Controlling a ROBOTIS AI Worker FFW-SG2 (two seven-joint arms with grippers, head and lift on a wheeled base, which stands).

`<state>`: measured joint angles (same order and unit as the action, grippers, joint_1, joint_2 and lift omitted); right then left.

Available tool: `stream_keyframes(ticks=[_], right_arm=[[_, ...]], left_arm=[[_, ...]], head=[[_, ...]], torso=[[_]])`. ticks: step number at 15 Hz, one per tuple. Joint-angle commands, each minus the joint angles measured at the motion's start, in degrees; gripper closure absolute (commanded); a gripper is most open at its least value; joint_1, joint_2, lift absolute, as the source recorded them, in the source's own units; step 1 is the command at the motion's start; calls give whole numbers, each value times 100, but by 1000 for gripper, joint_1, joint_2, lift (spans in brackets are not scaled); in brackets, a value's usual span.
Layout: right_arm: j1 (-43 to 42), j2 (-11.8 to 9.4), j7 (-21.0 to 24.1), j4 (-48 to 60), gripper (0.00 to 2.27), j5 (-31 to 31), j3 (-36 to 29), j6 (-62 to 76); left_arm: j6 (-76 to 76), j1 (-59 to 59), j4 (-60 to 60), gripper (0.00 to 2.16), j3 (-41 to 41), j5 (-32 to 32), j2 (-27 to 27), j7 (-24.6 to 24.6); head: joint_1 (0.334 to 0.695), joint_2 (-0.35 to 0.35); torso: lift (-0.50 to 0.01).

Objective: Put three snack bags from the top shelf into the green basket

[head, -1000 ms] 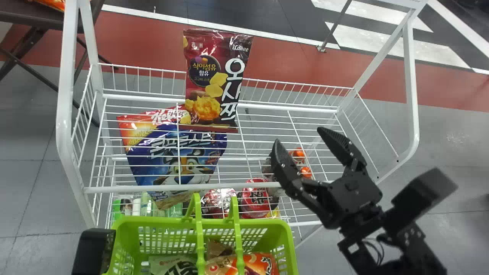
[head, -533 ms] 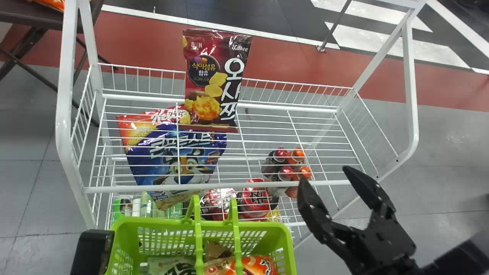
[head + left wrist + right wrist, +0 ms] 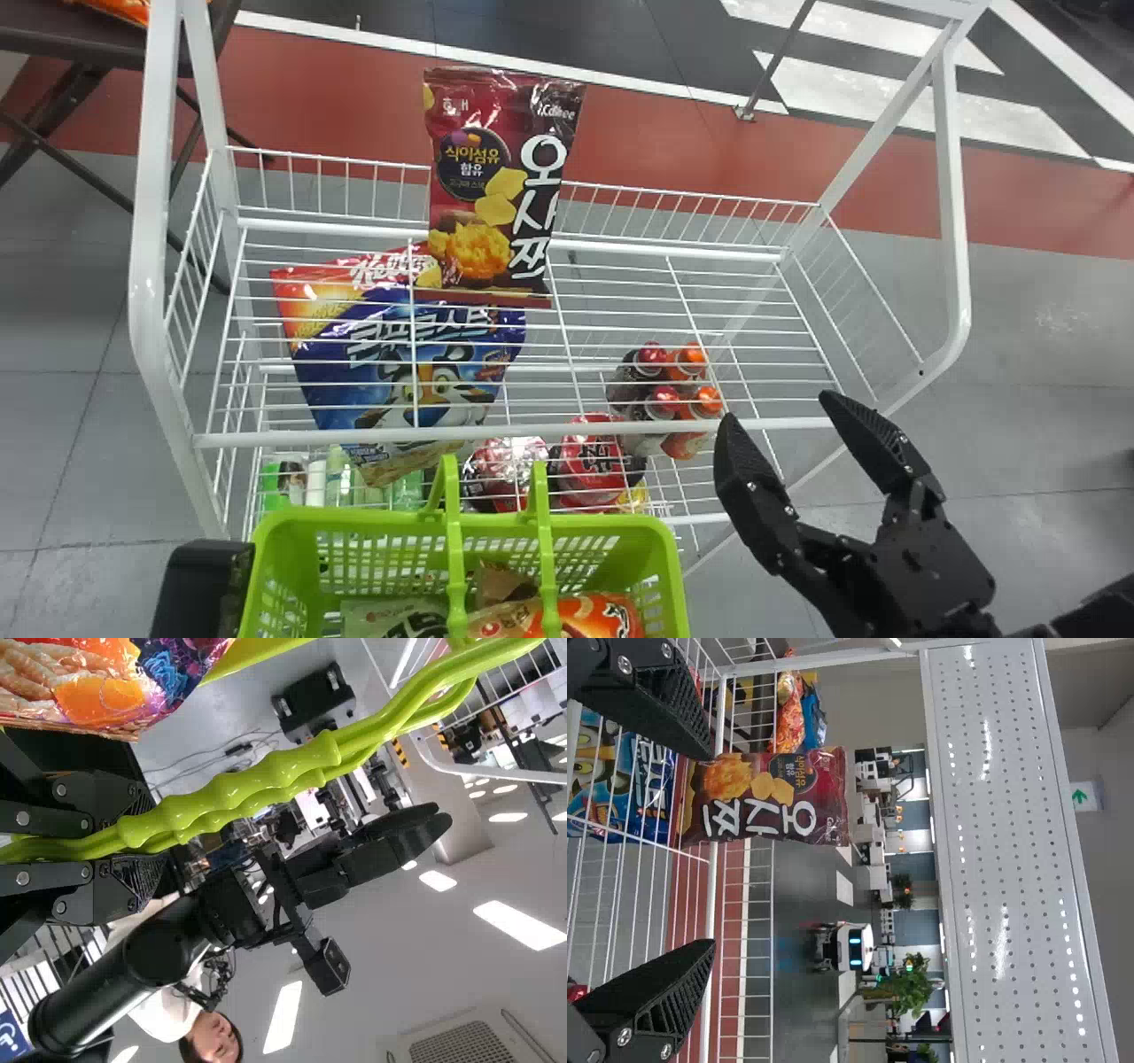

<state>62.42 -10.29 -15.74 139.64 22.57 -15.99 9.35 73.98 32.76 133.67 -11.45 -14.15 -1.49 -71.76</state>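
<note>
Grey-and-red floor behind, maroon snack bag upright on top shelf, long axis vertical, printed front facing me, my right gripper jaws apart, my left gripper clamped on basket handles.

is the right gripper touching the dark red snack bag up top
Apart: the head view shows open shelf between the right gripper and the snack bag.
</note>
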Motion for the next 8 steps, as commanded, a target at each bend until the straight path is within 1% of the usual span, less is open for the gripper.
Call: stream_keyframes(ticks=[1,8], right_arm=[[-11,-17,-8,2,63,2,9,0],[-28,-53,-43,-16,66,28,9,0]], left_arm=[[-2,12,19,1632,3,8,9,4],[-2,12,19,1632,3,17,9,4]], head=[[695,-350],[695,-350]], torso=[[-45],[-45]])
